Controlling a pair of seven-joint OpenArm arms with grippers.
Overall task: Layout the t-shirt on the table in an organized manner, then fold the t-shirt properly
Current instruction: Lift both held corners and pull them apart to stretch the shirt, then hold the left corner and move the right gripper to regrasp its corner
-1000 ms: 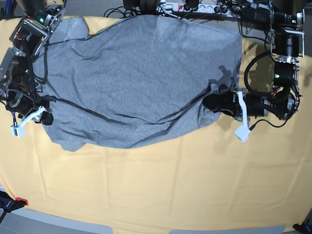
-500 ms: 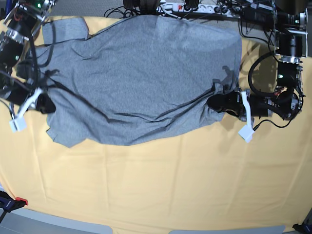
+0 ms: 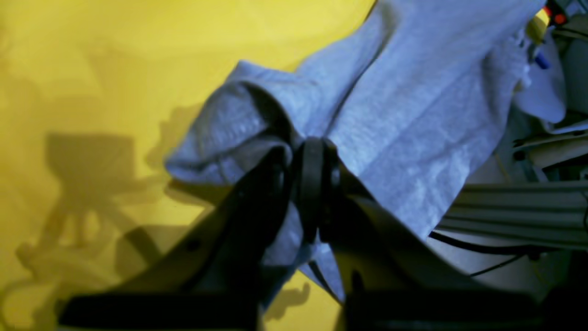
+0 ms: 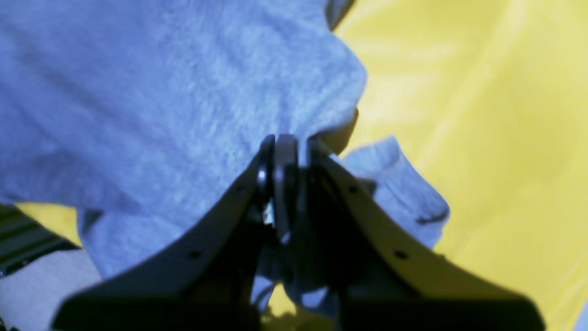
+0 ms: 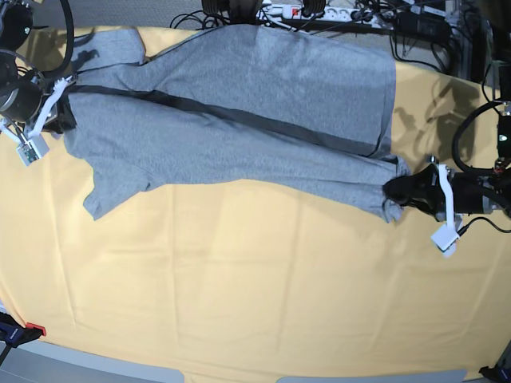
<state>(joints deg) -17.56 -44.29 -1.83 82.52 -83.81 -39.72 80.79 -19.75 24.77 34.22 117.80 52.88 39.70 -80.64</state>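
The grey t-shirt (image 5: 239, 104) is pulled out long across the far half of the yellow table (image 5: 255, 279), with a dark shadow line under a raised fold. My left gripper (image 5: 397, 189) at the base view's right is shut on a bunched corner of the t-shirt (image 3: 390, 115); the left gripper (image 3: 312, 156) pinches cloth between its fingers. My right gripper (image 5: 65, 116) at the base view's left is shut on the opposite edge. Up close, the right gripper (image 4: 285, 147) clamps the t-shirt (image 4: 161, 92) fabric. No lettering shows.
A power strip (image 5: 311, 11) and tangled cables lie along the table's far edge. A red and black clamp (image 5: 24, 330) sits at the front left corner. White camera mounts are fixed to both grippers. The near half of the table shows bare yellow cloth.
The right gripper shut on the shirt's edge and moved toward the far left corner. The left gripper pulled right and slightly forward. The shirt has gone from crumpled to stretched taut.
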